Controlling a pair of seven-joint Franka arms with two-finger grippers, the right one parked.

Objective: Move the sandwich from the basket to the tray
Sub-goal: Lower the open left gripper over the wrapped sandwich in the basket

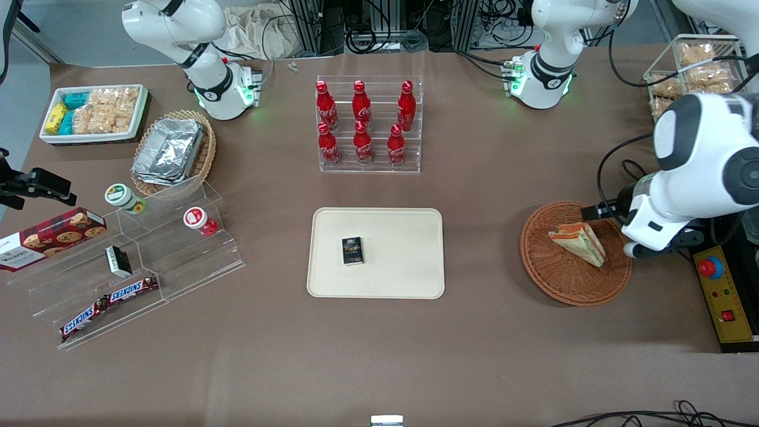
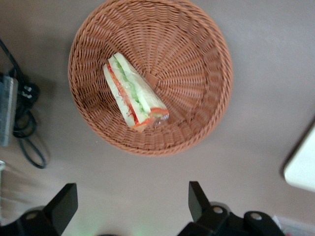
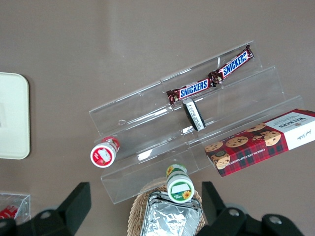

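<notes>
The sandwich (image 1: 580, 241) (image 2: 133, 92) lies on its side in the basket (image 1: 563, 279) (image 2: 197, 73), off the basket's middle toward the working arm's end of the table, its layered cut face of white bread with green, red and orange filling turned up. Its clear wrap shows only as a faint sheen at the narrow tip and is hard to make out elsewhere. In the front view the white arm covers part of the basket's rim, and the gripper (image 2: 133, 209) itself shows beside the wrist housing there. The wrist view shows it: two black fingers (image 2: 64, 204) spread wide apart, nothing between them, touching neither sandwich nor basket, hanging above bare table just outside the basket's rim. Only the fingertips and part of the mounts appear; the rest is cut off at the picture's edge. The tray (image 1: 409, 279) (image 2: 302, 169) sits near the table's middle, well apart from the basket, with a small black box (image 1: 352, 250) lying on it; in the wrist view only one rounded corner of the tray shows.
</notes>
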